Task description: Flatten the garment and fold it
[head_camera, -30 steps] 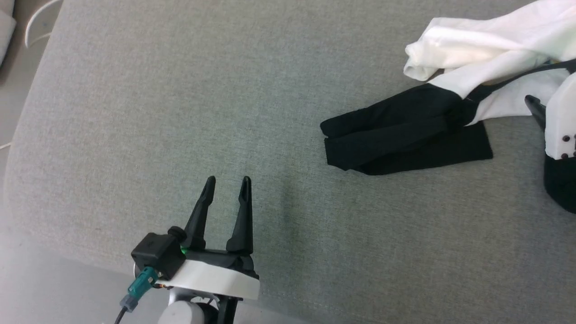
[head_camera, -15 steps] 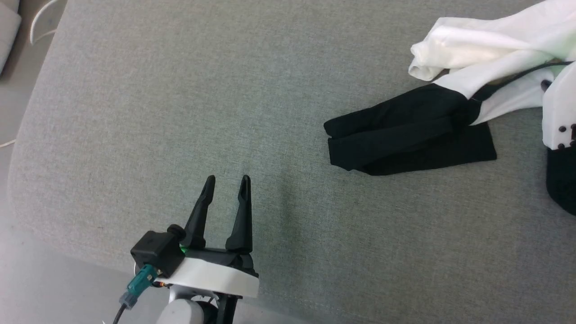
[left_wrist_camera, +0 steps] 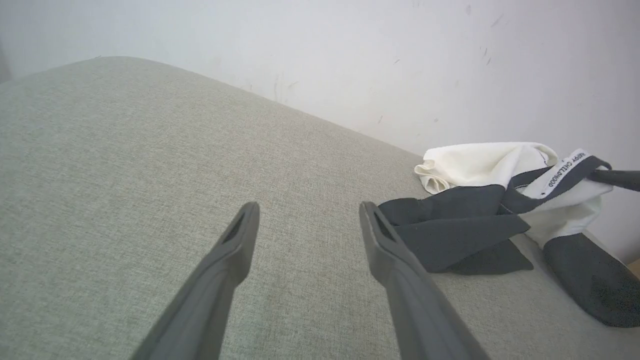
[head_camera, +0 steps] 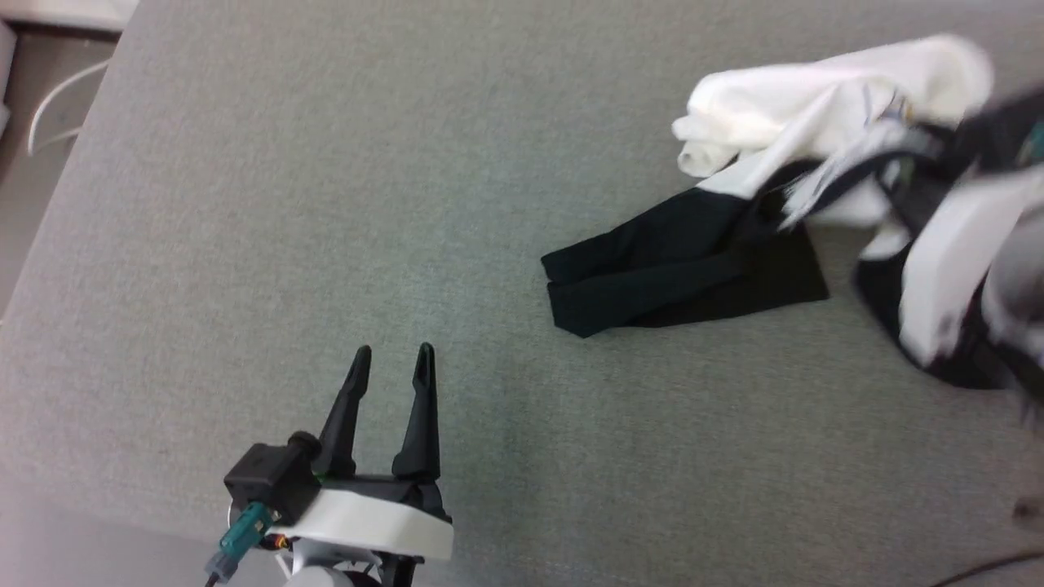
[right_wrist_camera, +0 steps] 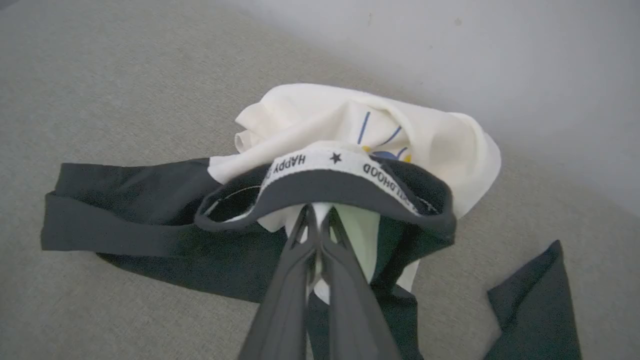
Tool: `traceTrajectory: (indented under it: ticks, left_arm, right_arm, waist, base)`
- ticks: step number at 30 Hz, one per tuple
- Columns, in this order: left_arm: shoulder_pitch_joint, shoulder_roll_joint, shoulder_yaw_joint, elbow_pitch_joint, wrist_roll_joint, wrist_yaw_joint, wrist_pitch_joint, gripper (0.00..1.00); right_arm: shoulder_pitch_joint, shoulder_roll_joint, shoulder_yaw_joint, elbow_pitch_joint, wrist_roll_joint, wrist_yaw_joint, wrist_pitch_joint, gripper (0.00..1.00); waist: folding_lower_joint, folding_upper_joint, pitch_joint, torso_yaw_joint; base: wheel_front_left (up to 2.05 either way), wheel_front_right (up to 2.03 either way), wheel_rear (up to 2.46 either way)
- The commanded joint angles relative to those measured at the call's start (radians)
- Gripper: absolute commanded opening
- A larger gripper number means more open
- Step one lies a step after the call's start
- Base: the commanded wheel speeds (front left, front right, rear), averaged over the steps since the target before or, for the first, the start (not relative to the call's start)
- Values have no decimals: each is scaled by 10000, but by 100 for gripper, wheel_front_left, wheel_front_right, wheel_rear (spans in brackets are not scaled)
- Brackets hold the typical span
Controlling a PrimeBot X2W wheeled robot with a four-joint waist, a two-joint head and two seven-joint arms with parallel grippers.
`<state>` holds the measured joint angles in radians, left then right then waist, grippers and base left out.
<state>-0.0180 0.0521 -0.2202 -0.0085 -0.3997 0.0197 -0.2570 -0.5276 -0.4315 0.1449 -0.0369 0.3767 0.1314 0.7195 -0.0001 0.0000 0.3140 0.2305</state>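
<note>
Garment (head_camera: 816,90) bunched at the far right of the grey fabric worktop (head_camera: 245,204), crumpled, not flattened. White body heaped uppermost. One black sleeve (head_camera: 652,261) lies flat on the worktop, stretching from the heap toward the left. Second sleeve (right_wrist_camera: 535,295) lies apart on the heap's other side. Right gripper (right_wrist_camera: 318,212) at the neck opening: its fingers (right_wrist_camera: 290,280) pressed together, clamped on garment fabric just under the black collar (right_wrist_camera: 325,187), a sliver of white cloth visible between them. Collar arches over the fingertips. White neck tape (right_wrist_camera: 330,159) with dark lettering and a star runs along the collar's inner edge. A bit of print (right_wrist_camera: 380,150), blue and yellow lines, shows in the folds behind; too little visible to tell the figure. In the head view the right arm is blurred at the right edge. Left gripper (head_camera: 392,352) low at the near left, well apart from the garment, fingers (left_wrist_camera: 225,270) spread wide, nothing between them, bare worktop beneath. Pale wall (left_wrist_camera: 350,50) behind the far edge.
</note>
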Motion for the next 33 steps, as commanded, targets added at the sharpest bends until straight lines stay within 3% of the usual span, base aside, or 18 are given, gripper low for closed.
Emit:
traceTrajectory:
  ticks: [1, 7, 12, 13, 14, 15, 21, 27, 33]
  left_arm:
    - [116, -18, 45, -18, 112, 24, -47, 100]
    - [345, -18, 106, -36, 174, 5, -47, 100]
    - [448, -18, 166, -29, 228, -34, -47, 100]
    - [467, -18, 172, -18, 236, -42, -47, 100]
    - [484, -18, 161, 5, 257, -63, -47, 100]
    - [498, -18, 162, 24, 272, -77, -47, 100]
    - [682, -18, 217, 137, 392, -140, -47, 100]
    - [936, -18, 180, 209, 409, -147, -47, 100]
    - [1087, -18, 190, 157, 465, -140, -47, 100]
  right_arm:
    - [763, 136, 2, -367, 114, -7, -63, 0]
    - [4250, 801, -517, -1966, -314, -7, -419, 0]
    - [6488, 1770, -901, -1890, -714, -7, -895, 3]
    - [6771, 1914, -950, -1726, -815, -7, -896, 40]
    - [6976, 1932, -853, -1609, -921, -7, -891, 95]
    - [7114, 1980, -784, -1502, -934, -7, -880, 100]
    - [7100, 2125, -820, -1632, -517, -7, -642, 100]
    - [6893, 2498, -1220, -2733, 793, -7, 83, 100]
    - [6176, 2672, -2418, -4023, 1165, -7, 573, 100]
  waist:
    - [1, 0, -482, -418]
    - [1, 0, -784, -654]
    - [1, 0, -872, -714]
    - [1, 0, -895, -733]
    - [1, 0, -918, -741]
    - [1, 0, -949, -758]
    - [1, 0, -1338, -920]
    - [1, 0, -1790, -1087]
    - [1, 0, -1960, -1190]
  base:
    - [0, 0, 0]
    - [0, 0, 0]
    - [0, 0, 0]
    - [0, 0, 0]
    - [0, 0, 0]
    - [0, 0, 0]
    - [0, 0, 0]
    - [0, 0, 0]
    - [0, 0, 0]
